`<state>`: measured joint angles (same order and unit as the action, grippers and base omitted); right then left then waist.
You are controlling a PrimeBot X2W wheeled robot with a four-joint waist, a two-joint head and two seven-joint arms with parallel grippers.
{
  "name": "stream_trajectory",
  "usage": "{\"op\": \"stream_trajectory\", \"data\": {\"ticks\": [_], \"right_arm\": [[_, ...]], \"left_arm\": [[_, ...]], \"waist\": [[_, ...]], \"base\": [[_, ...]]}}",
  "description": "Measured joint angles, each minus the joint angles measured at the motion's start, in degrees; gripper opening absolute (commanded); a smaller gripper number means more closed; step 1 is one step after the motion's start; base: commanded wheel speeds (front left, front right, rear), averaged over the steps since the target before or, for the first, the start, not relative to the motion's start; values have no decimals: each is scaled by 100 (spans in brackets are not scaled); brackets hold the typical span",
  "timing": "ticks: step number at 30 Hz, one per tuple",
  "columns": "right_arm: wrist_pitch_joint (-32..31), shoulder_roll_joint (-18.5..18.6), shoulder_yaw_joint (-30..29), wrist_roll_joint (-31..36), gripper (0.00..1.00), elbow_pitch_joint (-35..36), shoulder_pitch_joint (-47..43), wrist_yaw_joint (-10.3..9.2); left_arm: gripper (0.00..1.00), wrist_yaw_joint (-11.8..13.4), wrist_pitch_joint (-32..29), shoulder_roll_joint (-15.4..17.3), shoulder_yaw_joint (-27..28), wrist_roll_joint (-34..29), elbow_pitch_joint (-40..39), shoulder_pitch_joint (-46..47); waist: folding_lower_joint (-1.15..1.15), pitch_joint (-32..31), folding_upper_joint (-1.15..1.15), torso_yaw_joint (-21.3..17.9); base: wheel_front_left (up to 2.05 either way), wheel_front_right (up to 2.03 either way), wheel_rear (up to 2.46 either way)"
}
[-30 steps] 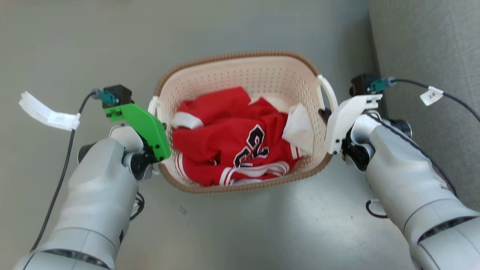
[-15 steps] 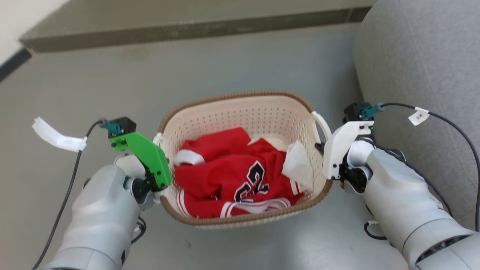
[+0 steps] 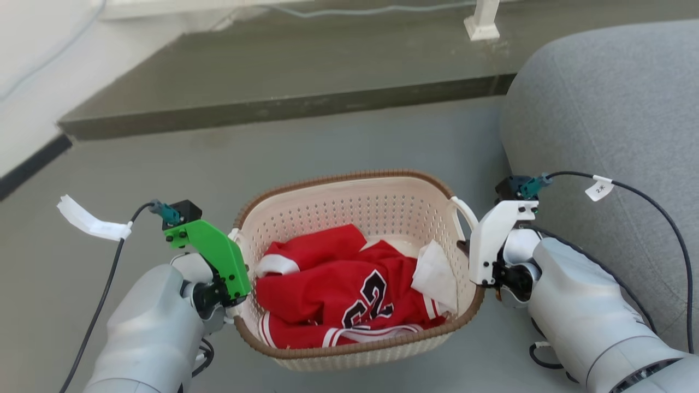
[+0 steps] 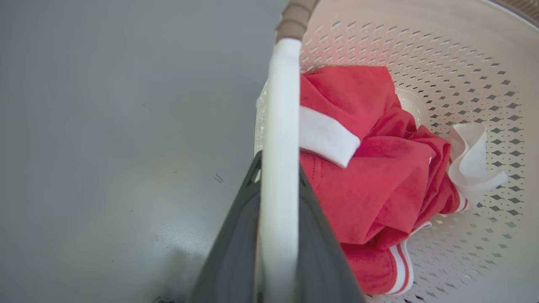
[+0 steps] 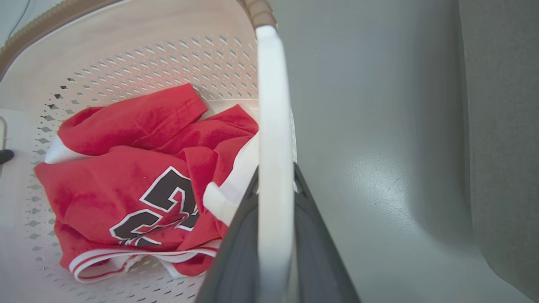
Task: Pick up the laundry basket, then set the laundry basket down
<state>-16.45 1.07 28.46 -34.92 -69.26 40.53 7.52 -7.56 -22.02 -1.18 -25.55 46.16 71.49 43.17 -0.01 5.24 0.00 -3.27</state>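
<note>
The laundry basket (image 3: 355, 210) is cream-white and perforated with a brown woven rim, and it sits between my two arms in the head view. A red jersey (image 3: 338, 284) with a black number and a white cloth (image 3: 434, 273) lie inside. My left gripper (image 3: 234, 259), under its green mount, is shut on the basket's left white handle (image 4: 281, 105). In the left wrist view the dark fingers (image 4: 236, 235) sit on either side of that handle. My right gripper (image 3: 468, 256), under its white mount, is shut on the right handle (image 5: 273, 105).
A large grey upholstered seat (image 3: 600, 136) stands close on the right, almost touching my right arm. A dark raised step (image 3: 284, 82) runs across the back, with a white post foot (image 3: 480, 24) on it. A white wall (image 3: 27, 82) is at the left, and grey floor (image 3: 164, 164) lies around the basket.
The head camera has tilted up, bringing the step and more of the grey seat into view. Both grippers stay shut on the handles, and the basket keeps its place between them.
</note>
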Motion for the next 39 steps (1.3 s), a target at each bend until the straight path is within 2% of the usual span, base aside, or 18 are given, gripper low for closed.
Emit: {"op": "stream_trajectory", "data": {"ticks": [10,39], "right_arm": [[-233,0,88,-97,0,1,-108,-2],[-328,-1,257,-349,0,29,-200,-3]], "left_arm": [[0,0,-190,16,-2,55,16,-127],[0,0,-302,77,-31,216,2,-272]], "waist": [[0,-339,0,-2],[0,-465,0,-32]], "base": [[0,0,0],[0,0,0]]}}
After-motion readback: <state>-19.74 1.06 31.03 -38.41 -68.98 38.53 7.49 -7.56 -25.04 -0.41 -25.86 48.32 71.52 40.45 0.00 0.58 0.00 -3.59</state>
